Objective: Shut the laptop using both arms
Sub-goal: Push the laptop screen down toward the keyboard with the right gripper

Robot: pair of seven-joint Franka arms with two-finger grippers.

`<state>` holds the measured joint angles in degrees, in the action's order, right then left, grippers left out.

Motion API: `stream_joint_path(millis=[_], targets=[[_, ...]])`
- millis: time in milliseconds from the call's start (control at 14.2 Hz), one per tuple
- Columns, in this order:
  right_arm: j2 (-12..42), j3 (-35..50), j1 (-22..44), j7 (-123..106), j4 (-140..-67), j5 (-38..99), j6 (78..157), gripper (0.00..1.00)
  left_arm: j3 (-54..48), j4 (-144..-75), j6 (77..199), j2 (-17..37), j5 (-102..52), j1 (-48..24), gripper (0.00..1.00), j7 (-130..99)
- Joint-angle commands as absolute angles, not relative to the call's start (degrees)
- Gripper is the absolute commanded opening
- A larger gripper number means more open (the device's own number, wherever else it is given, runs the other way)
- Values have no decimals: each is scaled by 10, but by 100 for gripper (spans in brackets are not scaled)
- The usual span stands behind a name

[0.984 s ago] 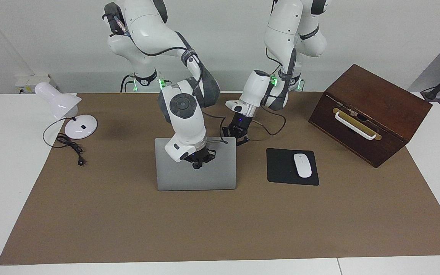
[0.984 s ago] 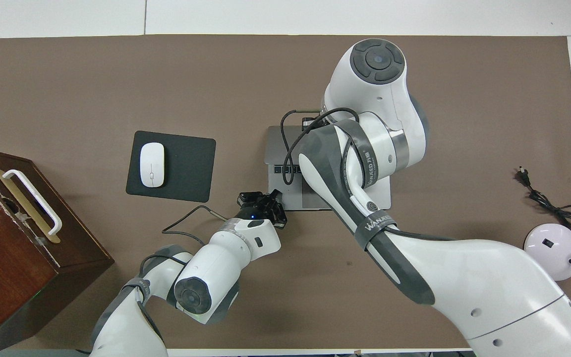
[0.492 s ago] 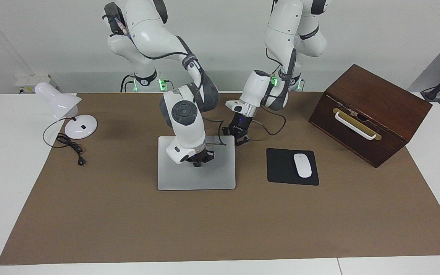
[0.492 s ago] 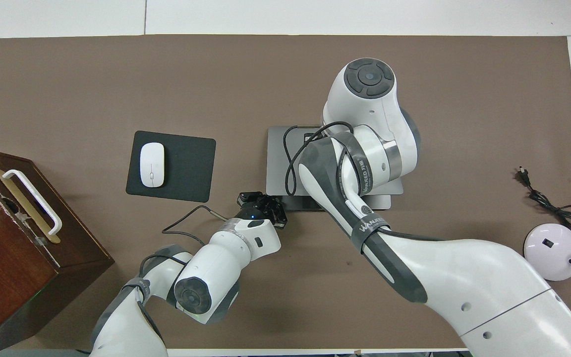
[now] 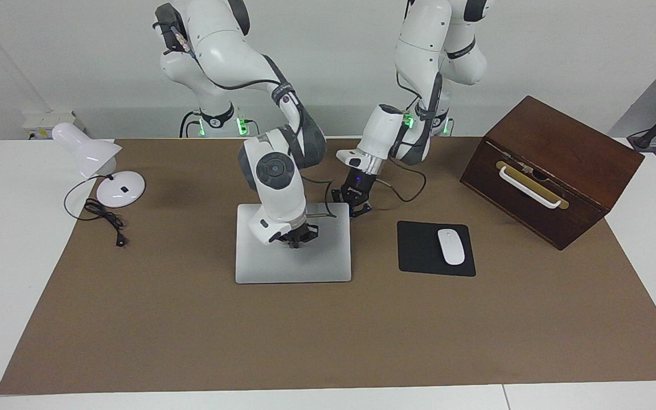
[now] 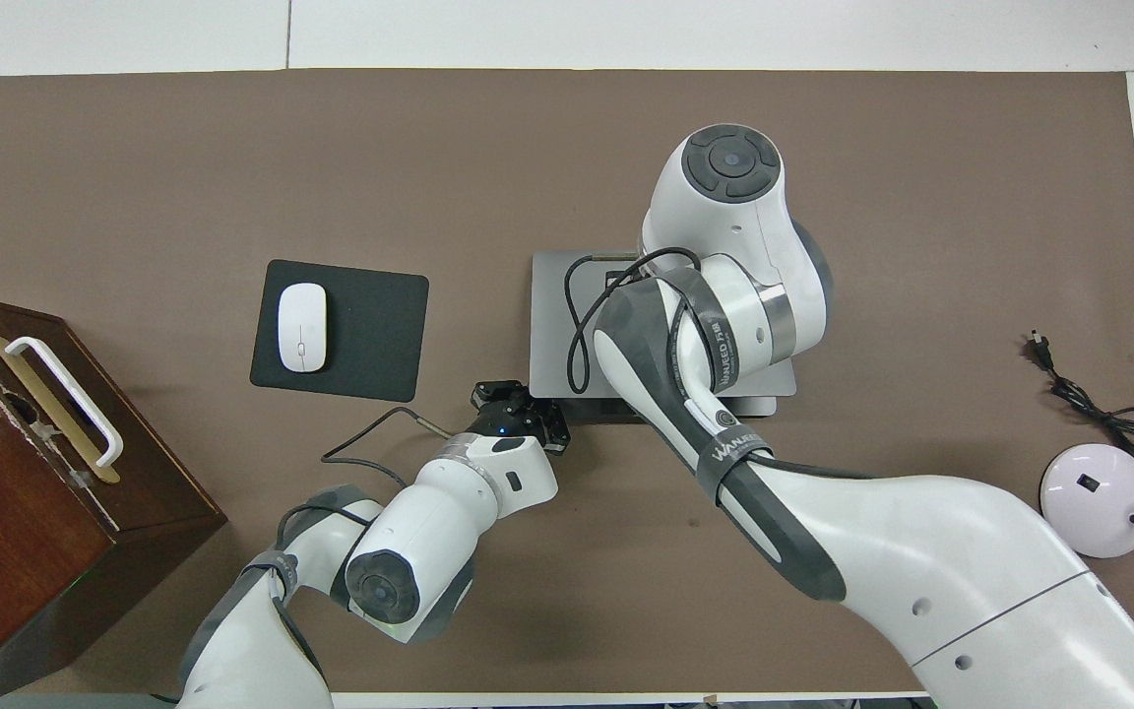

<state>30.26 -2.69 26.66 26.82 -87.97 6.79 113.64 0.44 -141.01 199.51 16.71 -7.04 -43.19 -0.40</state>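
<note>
- Two Franka arms bear on a silver-grey laptop lying mid-table on the brown mat, beside the black mouse pad toward the left arm's end.
- Its lid, standing steeply a second ago, has dropped nearly flat; in the overhead view a thin strip of the base still shows at the edge nearest the robots.
- Right gripper, fingers shut and holding nothing, presses down on the lid.
- Left gripper, fingertips also closed and empty, has not moved from the laptop's corner nearest the robots, seemingly bracing the base.
- Closing looks almost complete; a last light push should seat the lid.
- White mouse, wooden box and desk lamp stand apart, undisturbed.
</note>
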Motion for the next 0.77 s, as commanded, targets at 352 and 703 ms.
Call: stream_joint_path(millis=[352,703], targets=[[281,-24,265,257,-922,84,1158,0,7,-1401,2003,199,-58,-435,0,-5],[280,-24,266,258,-927,85,1162,0,7,-1400,2004,203,-58,-435,0,-6]])
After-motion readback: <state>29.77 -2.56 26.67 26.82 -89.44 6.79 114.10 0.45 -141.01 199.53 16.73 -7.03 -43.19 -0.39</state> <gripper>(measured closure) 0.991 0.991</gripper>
